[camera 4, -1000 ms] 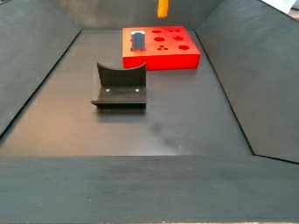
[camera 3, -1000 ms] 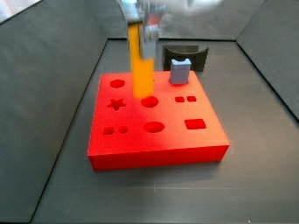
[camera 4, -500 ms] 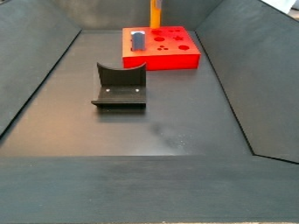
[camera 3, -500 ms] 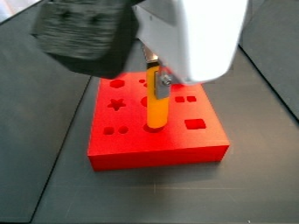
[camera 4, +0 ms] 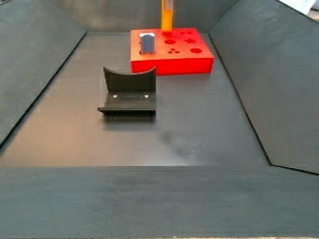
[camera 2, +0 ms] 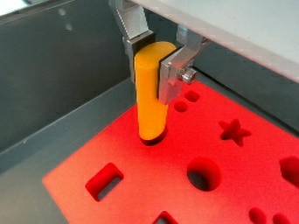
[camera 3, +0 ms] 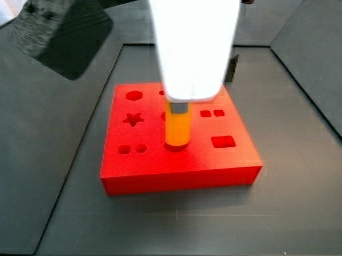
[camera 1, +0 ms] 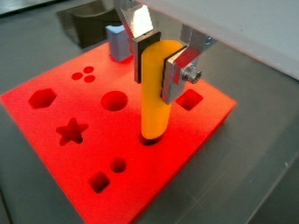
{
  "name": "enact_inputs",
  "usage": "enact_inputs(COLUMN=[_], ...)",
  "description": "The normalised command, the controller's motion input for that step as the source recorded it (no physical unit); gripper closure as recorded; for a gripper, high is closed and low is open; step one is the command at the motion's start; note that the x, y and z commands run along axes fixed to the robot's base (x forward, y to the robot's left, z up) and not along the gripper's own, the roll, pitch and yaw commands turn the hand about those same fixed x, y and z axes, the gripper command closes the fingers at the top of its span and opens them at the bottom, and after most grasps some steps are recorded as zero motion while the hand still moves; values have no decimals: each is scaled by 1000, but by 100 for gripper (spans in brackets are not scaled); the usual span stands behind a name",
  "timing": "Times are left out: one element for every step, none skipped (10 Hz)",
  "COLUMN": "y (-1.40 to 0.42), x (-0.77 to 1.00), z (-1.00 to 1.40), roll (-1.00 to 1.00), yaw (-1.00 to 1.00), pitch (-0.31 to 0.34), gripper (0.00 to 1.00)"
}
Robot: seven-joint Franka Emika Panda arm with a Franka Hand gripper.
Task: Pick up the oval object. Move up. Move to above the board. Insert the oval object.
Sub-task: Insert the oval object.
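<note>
My gripper [camera 1: 156, 86] is shut on the oval object [camera 1: 155, 109], a tall yellow-orange peg held upright near its top. Its lower end is just over the oval cutout of the board [camera 1: 163, 166], a flat red block with star, round, square and rectangular cutouts. Both wrist views show this; the gripper [camera 2: 152, 74], peg [camera 2: 149, 105] and board [camera 2: 152, 188] appear there too. In a side view the arm's white body hides the fingers, and the peg [camera 3: 177, 130] is just over the board [camera 3: 147, 165]. In a side view the peg [camera 4: 166, 14] is over the far board [camera 4: 187, 63].
A grey-blue block [camera 1: 119, 41] stands upright in the board near its far edge, also seen in a side view [camera 4: 145, 43]. The dark fixture [camera 4: 127, 91] stands on the grey floor beside the board. Sloped dark walls ring the floor.
The gripper has carried the peg from above the board's back part to the oval cutout and lowered it; the peg's lower end is now just over the cutout.
</note>
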Motion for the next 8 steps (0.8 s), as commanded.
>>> enact_inputs(y=[-83,-37,0,0,0,-43,0,0], x=[57,0,-31,-29,-43,0,109,203], z=[0,-106,-166,-137,-89,-54,-57,-69], roll=[89,104,181,293,269,217,70,26], yaw=[-120,91,309,583,514,329,0,-80], pitch=[40,0,4,99,50,54,20,0], gripper=[100,100,100,100,100,100,100,100])
